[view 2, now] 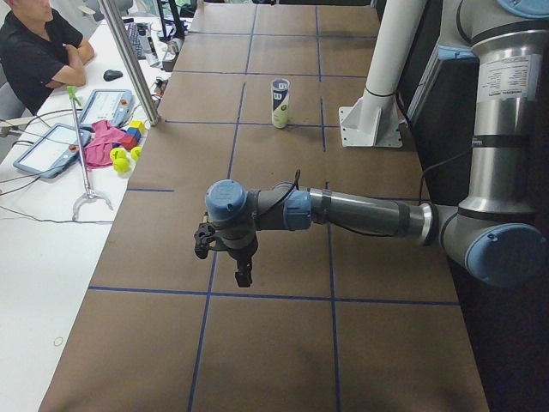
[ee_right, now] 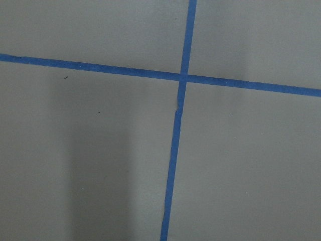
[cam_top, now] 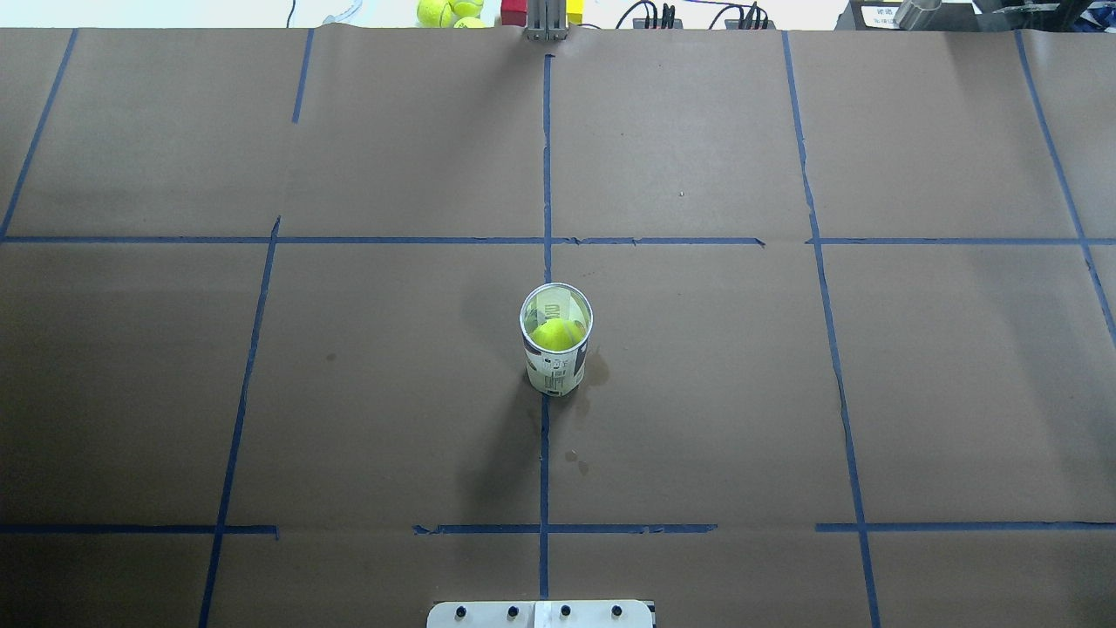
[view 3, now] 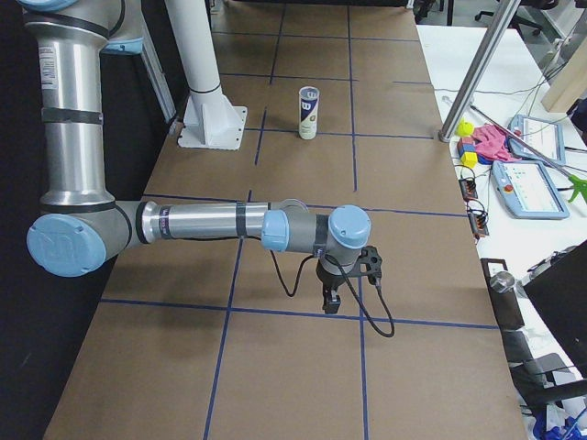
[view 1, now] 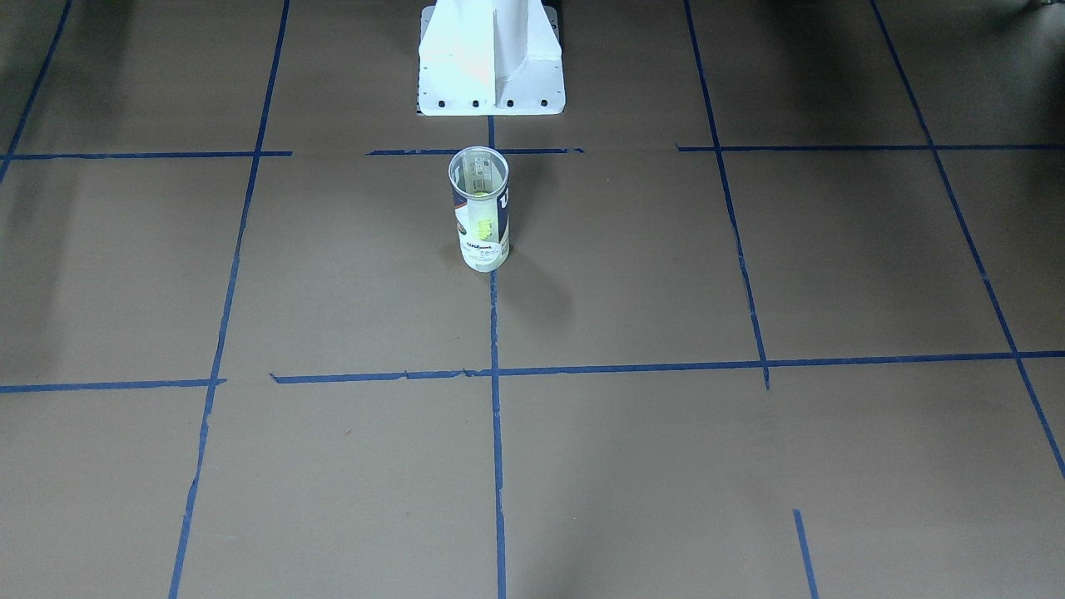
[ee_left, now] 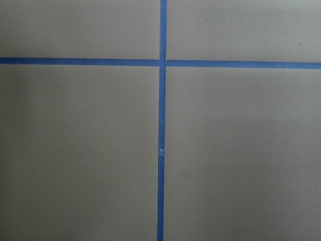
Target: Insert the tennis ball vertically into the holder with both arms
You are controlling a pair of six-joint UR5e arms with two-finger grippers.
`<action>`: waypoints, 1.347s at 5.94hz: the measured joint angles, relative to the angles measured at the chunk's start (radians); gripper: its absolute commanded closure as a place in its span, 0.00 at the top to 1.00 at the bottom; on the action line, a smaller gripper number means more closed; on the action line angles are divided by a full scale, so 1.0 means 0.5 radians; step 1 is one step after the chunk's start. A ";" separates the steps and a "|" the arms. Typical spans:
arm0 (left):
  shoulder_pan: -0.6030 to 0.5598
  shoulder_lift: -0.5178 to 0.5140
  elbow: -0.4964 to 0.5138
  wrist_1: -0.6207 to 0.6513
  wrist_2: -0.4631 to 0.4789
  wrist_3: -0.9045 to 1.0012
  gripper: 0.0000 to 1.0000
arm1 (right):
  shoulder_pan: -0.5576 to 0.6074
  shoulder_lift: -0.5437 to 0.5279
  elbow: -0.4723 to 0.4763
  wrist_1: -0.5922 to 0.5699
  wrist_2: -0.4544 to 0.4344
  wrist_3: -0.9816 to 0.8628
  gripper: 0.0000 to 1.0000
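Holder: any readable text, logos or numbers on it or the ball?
"W": white logo on the navy band of the holder, exterior right view.
Small print on the holder's white label: too blurred to read.
On the tennis ball: no lettering legible.

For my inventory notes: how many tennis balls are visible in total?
3 at least: one tennis ball inside the tennis-ball can mid-table, two balls on the white desk beyond the far edge; more may hide there.

Overhead light was soft and dim. In the front-facing view the holder (view 1: 480, 212) cast a faint shadow toward five o'clock; the white base (view 1: 491, 58) glared, washed out.
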 measured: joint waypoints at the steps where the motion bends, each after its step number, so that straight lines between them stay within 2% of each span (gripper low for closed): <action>1: 0.000 0.000 0.025 -0.070 0.003 0.001 1.00 | 0.002 -0.018 0.020 -0.001 0.001 -0.001 1.00; 4: 0.003 0.018 0.092 -0.245 0.000 0.002 1.00 | 0.004 -0.059 0.025 -0.001 0.007 -0.001 1.00; 8: -0.031 0.022 0.128 -0.240 0.055 0.020 1.00 | 0.004 -0.063 0.044 0.001 0.025 -0.011 1.00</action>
